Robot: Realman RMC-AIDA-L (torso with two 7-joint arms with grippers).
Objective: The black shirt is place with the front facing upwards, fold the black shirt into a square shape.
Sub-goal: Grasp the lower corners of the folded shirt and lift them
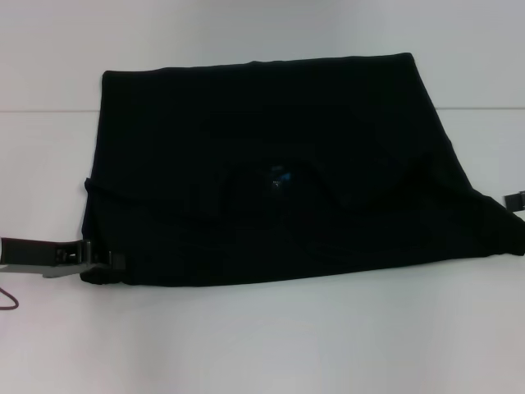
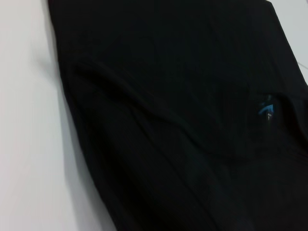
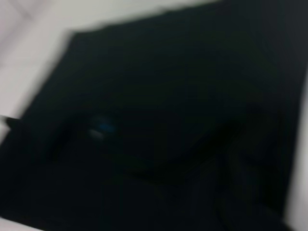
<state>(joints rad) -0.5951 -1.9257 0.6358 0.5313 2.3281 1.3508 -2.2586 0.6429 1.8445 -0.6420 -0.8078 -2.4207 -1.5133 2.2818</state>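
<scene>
The black shirt (image 1: 271, 164) lies spread on the white table (image 1: 262, 345), with a layer folded over so its small blue neck label (image 1: 279, 176) shows near the middle. The white letters are hidden. My left gripper (image 1: 102, 261) is low on the table at the shirt's near left corner, touching its edge. My right gripper (image 1: 515, 199) shows only as a small part at the shirt's right edge. The left wrist view shows the shirt (image 2: 168, 120) and the label (image 2: 266, 109). The right wrist view shows the shirt (image 3: 168, 120) and the label (image 3: 102, 129).
A thin dark cable (image 1: 8, 300) loops on the table beside my left arm. Bare white table surrounds the shirt in front and behind.
</scene>
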